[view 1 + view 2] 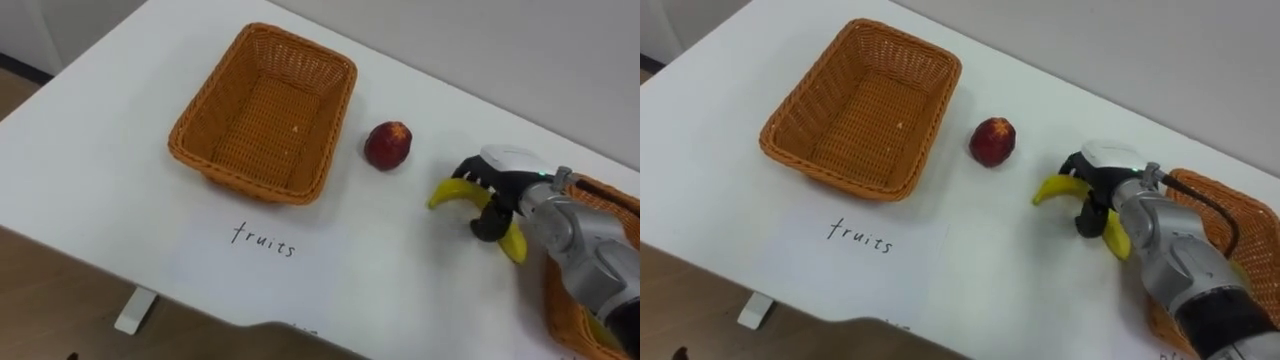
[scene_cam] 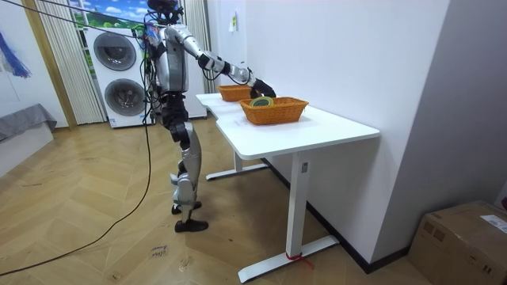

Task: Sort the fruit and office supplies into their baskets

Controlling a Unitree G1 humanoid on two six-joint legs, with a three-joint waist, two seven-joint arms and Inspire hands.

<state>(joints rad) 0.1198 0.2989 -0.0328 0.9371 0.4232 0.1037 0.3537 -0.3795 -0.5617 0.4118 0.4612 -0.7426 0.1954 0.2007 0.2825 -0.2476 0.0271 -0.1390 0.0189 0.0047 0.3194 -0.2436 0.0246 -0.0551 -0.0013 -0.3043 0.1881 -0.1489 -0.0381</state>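
"Fruits" is handwritten on the near paper sheet (image 1: 212, 266); the banana (image 1: 448, 193) is between the right hand's open fingers, partly hidden.

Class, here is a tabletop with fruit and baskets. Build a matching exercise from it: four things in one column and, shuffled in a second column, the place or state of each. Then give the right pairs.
Things
1. banana
2. red fruit
3. left basket
4. right basket

Places and states
A. lies loose on the table, touched by nothing
B. empty
C. between the open fingers of the right hand
D. partly hidden by the robot's right forearm

Right pairs: 1-C, 2-A, 3-B, 4-D
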